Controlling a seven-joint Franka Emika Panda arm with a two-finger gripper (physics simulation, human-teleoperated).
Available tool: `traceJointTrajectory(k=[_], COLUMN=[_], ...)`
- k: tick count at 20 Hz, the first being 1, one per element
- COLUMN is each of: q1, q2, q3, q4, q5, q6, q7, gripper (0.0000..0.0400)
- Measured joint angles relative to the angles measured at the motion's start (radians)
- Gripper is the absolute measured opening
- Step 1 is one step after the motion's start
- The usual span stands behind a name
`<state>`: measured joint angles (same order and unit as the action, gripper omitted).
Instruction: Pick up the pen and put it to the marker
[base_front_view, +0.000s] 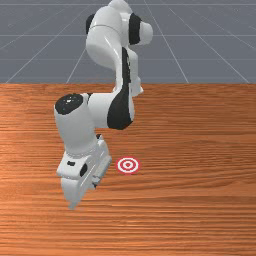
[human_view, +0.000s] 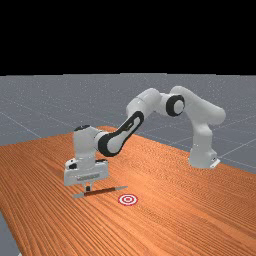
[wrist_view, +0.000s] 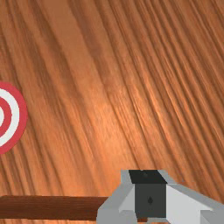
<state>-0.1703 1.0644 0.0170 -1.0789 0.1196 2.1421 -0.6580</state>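
Securing the pen (human_view: 105, 191), which is at the tool (human_view: 88, 190) and near the round marker (human_view: 128, 199), calls for an even squeeze before any gentle, level travel; one cannot tell whether the tool holds it

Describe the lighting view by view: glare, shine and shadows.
Wrist view: a pale glare patch on the table, between the target and the end effector, while the pen looks dark and has no bright highlight; far view: a softer sheen on the wood around the target; front view: fairly even light, grey shading on the white arm, no distinct cast shadow that I can make out.
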Motion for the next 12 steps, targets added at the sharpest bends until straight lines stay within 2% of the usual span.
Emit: traceJointTrajectory(k=[1,2,4,6,7,8,10,11,12], q1=[-0.001,0.021,0.032,0.051,0.089,0.125,0.172,0.177,0.139], q2=[-0.012,-0.025,-0.052,-0.063,-0.063,-0.063,-0.064,-0.12,-0.176], q3=[0.011,0.005,0.033,0.029,-0.003,-0.03,-0.037,-0.026,0.024], q4=[-0.017,-0.041,-0.09,-0.108,-0.105,-0.105,-0.107,-0.214,-0.321], q5=[-0.011,-0.008,-0.025,-0.022,-0.083,-0.112,-0.126,-0.119,-0.047], q6=[0.003,0.021,0.031,0.046,0.041,0.039,0.041,0.096,0.151], q7=[-0.04,0.01,-0.078,-0.036,-0.043,0.005,0.056,0.052,0.03], gripper=[0.0,0.0,0.0,0.0,0.0,0.0,0.0,0.0,0.0])
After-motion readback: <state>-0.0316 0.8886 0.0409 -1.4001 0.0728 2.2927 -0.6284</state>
